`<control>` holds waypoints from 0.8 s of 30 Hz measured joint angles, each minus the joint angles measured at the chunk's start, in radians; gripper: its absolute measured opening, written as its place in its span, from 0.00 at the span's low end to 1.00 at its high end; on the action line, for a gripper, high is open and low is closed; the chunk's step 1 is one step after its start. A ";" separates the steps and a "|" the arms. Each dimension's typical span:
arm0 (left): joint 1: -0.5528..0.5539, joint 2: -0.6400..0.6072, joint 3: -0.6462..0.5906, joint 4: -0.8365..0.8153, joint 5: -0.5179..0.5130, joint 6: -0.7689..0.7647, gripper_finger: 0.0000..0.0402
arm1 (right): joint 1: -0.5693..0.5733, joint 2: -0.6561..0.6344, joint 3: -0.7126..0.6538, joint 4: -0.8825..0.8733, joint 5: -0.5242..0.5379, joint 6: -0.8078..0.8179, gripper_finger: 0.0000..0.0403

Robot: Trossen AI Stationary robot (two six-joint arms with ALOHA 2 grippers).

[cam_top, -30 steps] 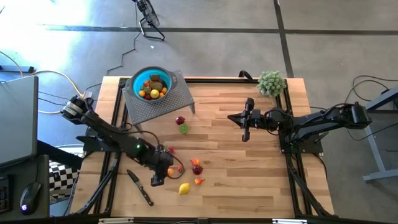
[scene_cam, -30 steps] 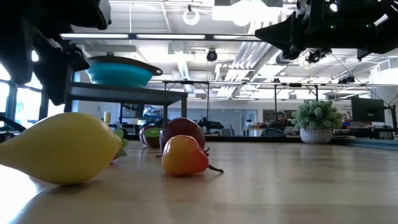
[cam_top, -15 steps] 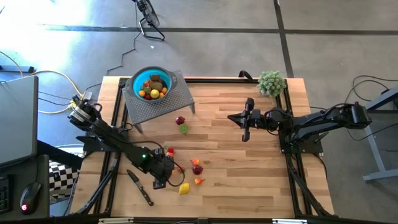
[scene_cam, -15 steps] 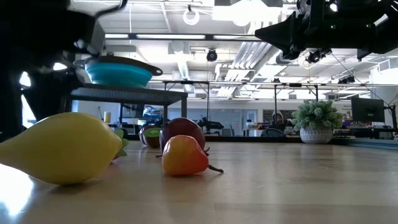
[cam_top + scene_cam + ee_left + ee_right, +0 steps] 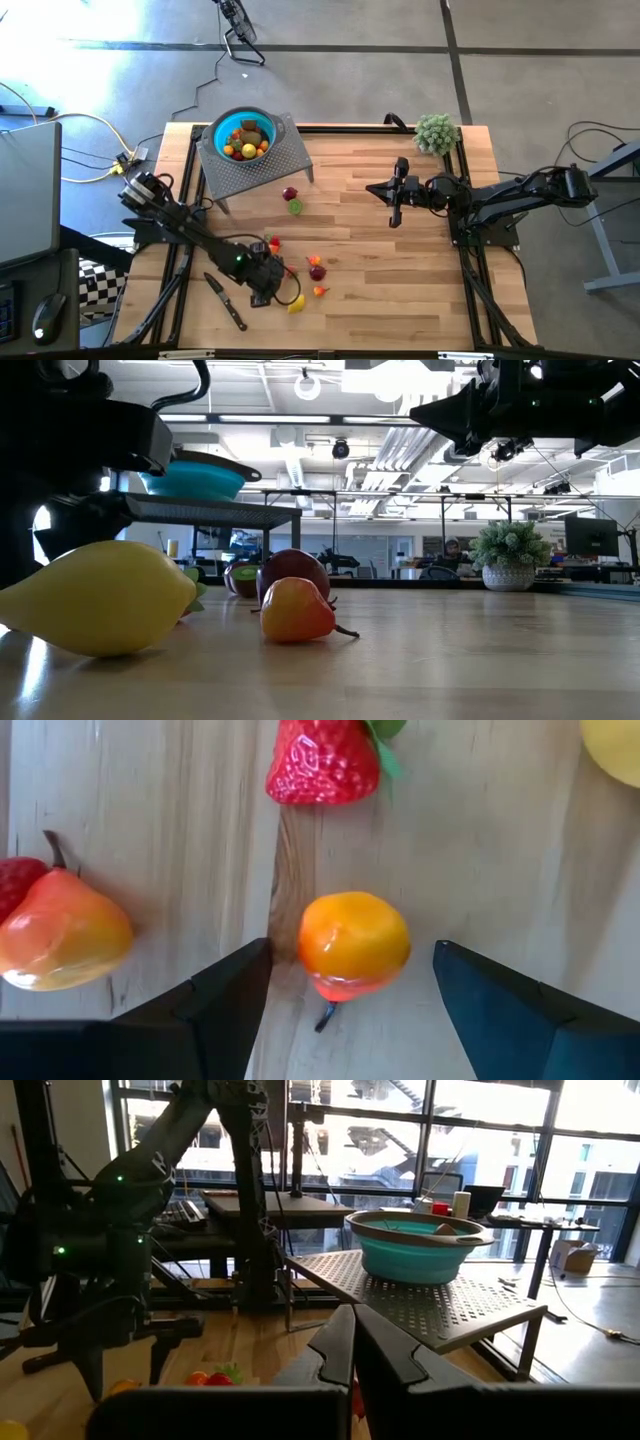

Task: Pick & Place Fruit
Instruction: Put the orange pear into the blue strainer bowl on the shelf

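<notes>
Across the wooden table (image 5: 400, 290), seen from overhead, the perforated metal stand (image 5: 262, 160) at eleven o'clock carries the teal bowl (image 5: 243, 135), which holds several small fruits, yellow, orange and dark. The right gripper (image 5: 394, 190) waits at two o'clock, fingers shut on nothing. The left gripper (image 5: 268, 290) hangs low at seven o'clock with its jaws spread, straddling a small orange fruit (image 5: 354, 944) that is not yet pinched. A lemon (image 5: 297, 303) lies just beside it at five o'clock, a strawberry (image 5: 323, 764) and a pear-shaped fruit (image 5: 62, 938) near. The orange fruit looks light, hard and glossy, likely to squirt sideways; taking it across its widest middle seems safest.
</notes>
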 joint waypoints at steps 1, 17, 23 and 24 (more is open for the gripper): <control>0.000 0.003 0.000 0.000 -0.001 0.000 0.69 | 0.000 0.000 0.000 0.000 -0.001 0.000 0.01; 0.000 0.010 -0.002 0.007 -0.007 0.000 0.69 | 0.000 0.000 0.000 0.000 -0.002 0.000 0.01; 0.000 0.011 -0.003 0.007 -0.011 -0.002 0.62 | 0.000 0.000 0.000 0.000 -0.002 0.000 0.01; 0.001 0.011 -0.003 0.007 -0.011 -0.002 0.60 | 0.000 0.000 0.000 0.000 -0.002 0.000 0.01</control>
